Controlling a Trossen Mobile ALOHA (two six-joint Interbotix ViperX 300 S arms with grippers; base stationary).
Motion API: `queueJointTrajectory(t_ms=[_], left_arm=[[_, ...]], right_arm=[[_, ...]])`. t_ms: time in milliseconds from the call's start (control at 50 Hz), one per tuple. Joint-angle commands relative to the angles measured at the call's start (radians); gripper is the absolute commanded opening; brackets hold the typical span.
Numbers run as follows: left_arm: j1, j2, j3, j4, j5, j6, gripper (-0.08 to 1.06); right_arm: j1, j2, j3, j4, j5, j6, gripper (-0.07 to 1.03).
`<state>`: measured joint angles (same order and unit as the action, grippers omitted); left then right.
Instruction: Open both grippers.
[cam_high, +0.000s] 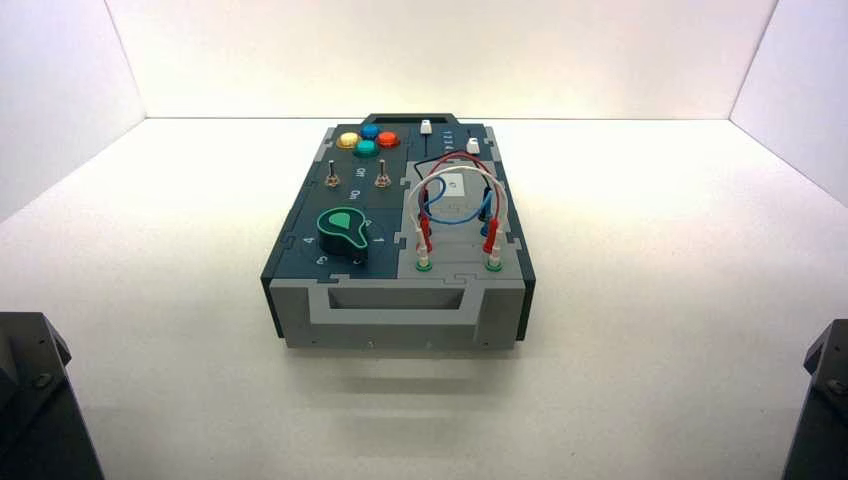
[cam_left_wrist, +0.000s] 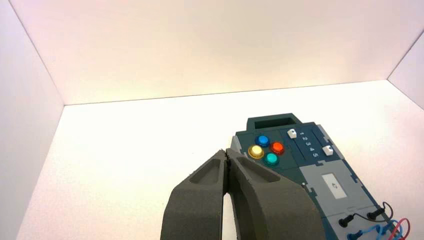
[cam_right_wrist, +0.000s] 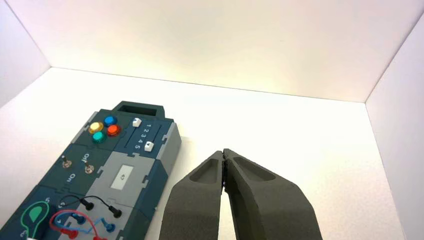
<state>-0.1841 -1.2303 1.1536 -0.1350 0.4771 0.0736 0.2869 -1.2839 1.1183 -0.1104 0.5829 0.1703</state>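
The box (cam_high: 400, 250) is dark teal with grey panels, on a white bench (cam_high: 650, 300). Its four round buttons are yellow (cam_left_wrist: 256, 151), blue (cam_left_wrist: 262, 140), orange-red (cam_left_wrist: 277, 147) and teal-green (cam_left_wrist: 271, 159). The knob (cam_high: 343, 231) is green, the two slider caps (cam_right_wrist: 136, 122) white, the wires (cam_high: 455, 195) red, blue, white and black. Both pincers, left (cam_left_wrist: 227, 154) and right (cam_right_wrist: 223, 153), are dark grey.

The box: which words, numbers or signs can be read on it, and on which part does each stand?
"1 2 3 4 5": beside the two white sliders.
"Off", "On": between the two toggle switches.
"1", "3", "4": around the green knob.
Small display: its mark is too small to read.
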Motion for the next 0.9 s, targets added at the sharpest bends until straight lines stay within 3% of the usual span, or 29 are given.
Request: queueJointTrajectory(t_ms=[20,640,700,800,860,900], left_arm=[[0.005,0.009,-0.014,0.000,-0.009,0.000,-0.03],[0.005,0.012,-0.014,-0.003,-0.021,0.000,-0.02],[0.005,0.012,-0.014,-0.003,-0.028,0.000,0.05],[0.005,0.014,-0.012,-0.003,-0.034,0.003,0.27],[0.005,0.014,-0.012,-0.003,-0.037,0.005,0.41],[0.005,0.014,-0.012,-0.002,-0.040,0.006,0.55]], right_arm=[[0.003,0.015,-0.014,0.000,-0.012,-0.005,-0.02],[0.003,0.014,-0.015,0.000,-0.014,-0.006,-0.02],[0.003,0.011,-0.015,0.000,-0.021,-0.006,-0.02],[0.003,0.003,-0.014,0.000,-0.028,-0.006,0.00],[0.003,-0.003,-0.014,0.000,-0.032,-0.008,0.06],[0.003,-0.008,-0.014,0.000,-0.041,-0.008,0.15]])
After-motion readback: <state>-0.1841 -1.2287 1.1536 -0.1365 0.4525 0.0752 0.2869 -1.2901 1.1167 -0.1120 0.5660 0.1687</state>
